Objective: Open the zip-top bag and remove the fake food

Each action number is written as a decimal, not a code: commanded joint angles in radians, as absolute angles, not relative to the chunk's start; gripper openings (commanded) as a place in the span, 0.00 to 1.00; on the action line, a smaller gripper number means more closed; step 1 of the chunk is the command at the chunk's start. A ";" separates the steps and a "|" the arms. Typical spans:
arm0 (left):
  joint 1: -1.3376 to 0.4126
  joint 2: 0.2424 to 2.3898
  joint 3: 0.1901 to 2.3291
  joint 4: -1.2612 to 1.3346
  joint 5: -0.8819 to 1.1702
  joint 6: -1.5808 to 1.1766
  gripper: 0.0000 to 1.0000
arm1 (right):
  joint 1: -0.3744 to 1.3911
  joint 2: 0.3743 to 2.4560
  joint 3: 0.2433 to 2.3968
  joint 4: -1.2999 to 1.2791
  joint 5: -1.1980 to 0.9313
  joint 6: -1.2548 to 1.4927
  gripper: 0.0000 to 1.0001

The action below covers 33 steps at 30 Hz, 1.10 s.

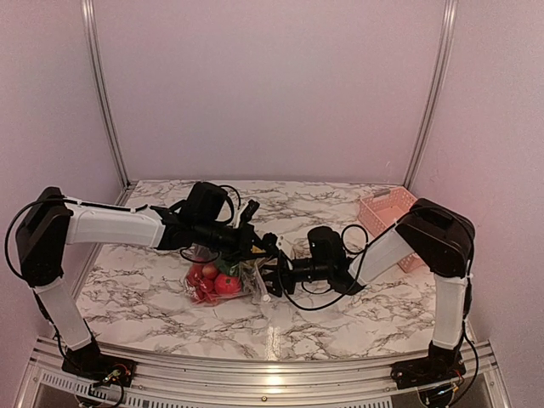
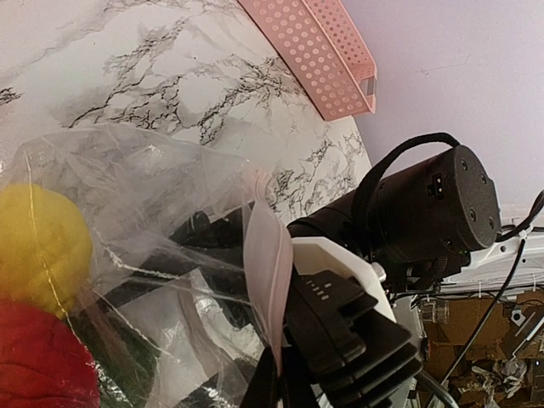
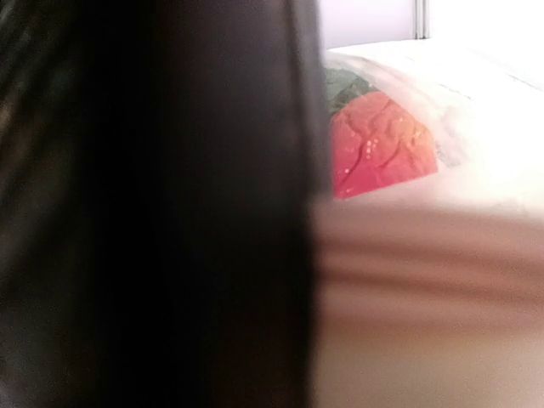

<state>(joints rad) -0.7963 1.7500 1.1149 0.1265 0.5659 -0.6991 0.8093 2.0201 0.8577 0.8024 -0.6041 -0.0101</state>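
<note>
One zip-top bag [image 1: 249, 277] is counted. Fake food [image 1: 212, 280] is counted inside it: at least three red pieces [image 1: 227, 284] are seen from the top and one yellow piece [image 2: 38, 246] from the left wrist; the full total cannot be told through the film. One pink basket [image 1: 387, 212] and one marble table [image 1: 153, 310] are logged. Two arms are counted, each with one gripper: left gripper [image 1: 265, 244], right gripper [image 1: 270, 274].

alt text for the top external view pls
The left gripper and right gripper meet at the right-hand end of a clear zip-top bag of fake food, in the middle of a marble table. A pink basket sits at the back right.
</note>
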 commanded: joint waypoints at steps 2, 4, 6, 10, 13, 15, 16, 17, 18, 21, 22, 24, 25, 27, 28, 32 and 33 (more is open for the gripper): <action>-0.793 1.769 1.113 0.112 0.585 -0.682 0.00 | 0.817 2.077 0.898 0.811 -0.610 0.032 0.58; -0.788 1.769 1.110 0.108 0.587 -0.679 0.00 | 0.817 2.075 0.905 0.800 -0.623 0.023 0.48; -0.781 1.766 1.109 0.099 0.583 -0.674 0.00 | 0.817 2.055 0.896 0.784 -0.624 0.006 0.38; -0.768 1.756 1.105 0.082 0.571 -0.659 0.00 | 0.816 1.988 0.859 0.748 -0.601 -0.030 0.23; -0.759 1.754 1.102 0.079 0.570 -0.655 0.00 | 0.816 1.926 0.820 0.724 -0.578 -0.044 0.18; -0.754 1.754 1.101 0.078 0.574 -0.649 0.00 | 0.814 1.884 0.793 0.706 -0.566 -0.052 0.15; -0.753 1.755 1.101 0.079 0.578 -0.647 0.00 | 0.812 1.866 0.779 0.698 -0.563 -0.057 0.14; -0.752 1.756 1.102 0.078 0.581 -0.645 0.00 | 0.810 1.849 0.765 0.690 -0.560 -0.060 0.14; -0.751 1.754 1.104 0.079 0.586 -0.640 0.00 | 0.809 1.835 0.753 0.677 -0.560 -0.067 0.14; -0.752 1.752 1.113 0.081 0.611 -0.626 0.00 | 0.806 1.813 0.744 0.623 -0.583 -0.093 0.10; -0.753 1.744 1.110 0.089 0.623 -0.626 0.00 | 0.806 1.808 0.746 0.603 -0.595 -0.102 0.09; -0.753 1.727 1.108 0.094 0.643 -0.621 0.00 | 0.806 1.797 0.745 0.588 -0.618 -0.104 0.07; -0.753 1.719 1.108 0.098 0.654 -0.615 0.00 | 0.806 1.790 0.743 0.591 -0.623 -0.096 0.08; -0.758 1.708 1.111 0.093 0.672 -0.602 0.00 | 0.806 1.774 0.724 0.637 -0.599 -0.067 0.11; -0.762 1.705 1.116 0.081 0.683 -0.588 0.00 | 0.806 1.771 0.714 0.675 -0.577 -0.051 0.12; -0.771 1.696 1.128 0.030 0.705 -0.535 0.00 | 0.812 1.822 0.765 0.732 -0.504 -0.012 0.14; -0.775 1.697 1.132 0.023 0.713 -0.529 0.00 | 0.817 1.839 0.784 0.741 -0.487 -0.011 0.14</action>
